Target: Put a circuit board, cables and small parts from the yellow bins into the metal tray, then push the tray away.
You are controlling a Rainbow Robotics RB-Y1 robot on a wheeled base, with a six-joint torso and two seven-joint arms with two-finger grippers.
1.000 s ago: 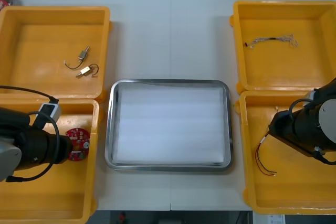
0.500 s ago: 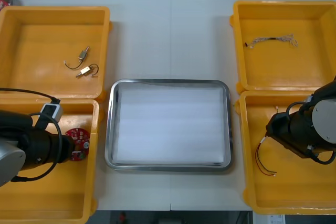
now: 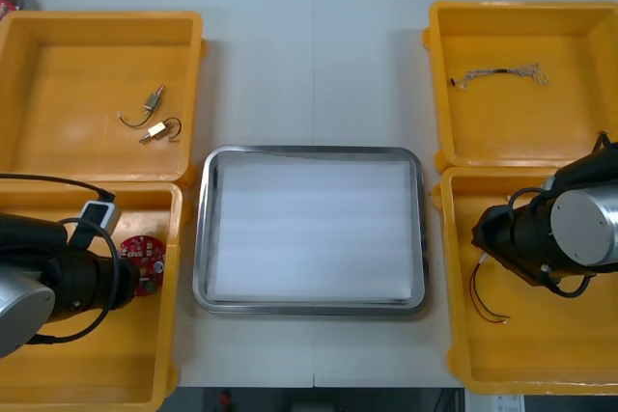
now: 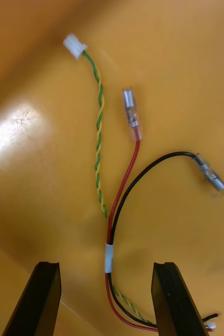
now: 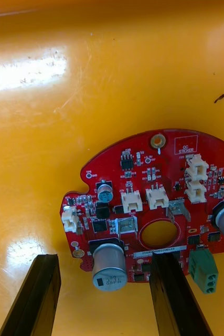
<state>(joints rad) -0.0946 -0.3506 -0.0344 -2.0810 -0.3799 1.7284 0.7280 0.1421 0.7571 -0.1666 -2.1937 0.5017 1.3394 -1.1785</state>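
Left gripper (image 5: 104, 261): low in the near-left bin (image 3: 87, 373), fingers spread wide, nothing held; the board's near edge is straddled, with a silver capacitor (image 5: 110, 270) between them.
Board (image 5: 159, 178): laid flat on the bin floor, components up.
Board handling: judged light, stiff and fragile at its soldered parts. It is best taken across the bare red rim, not by the capacitor or the plugs. Lying flat on smooth plastic, it may slide before it is caught.
Right gripper (image 4: 105, 268): low in the near-right bin (image 3: 541, 354), fingers fully apart and empty, set either side of the cable.
Cable (image 4: 109, 236): red, black and green-yellow strands, loose on the bin floor.
Cable handling: judged very light and limp, so the free ends will dangle once it is lifted. The white band (image 4: 108, 258), where the strands are tied together, is the surest place to pinch.
Tray (image 3: 309, 151): between the bins, white inside, nothing yet placed in it.
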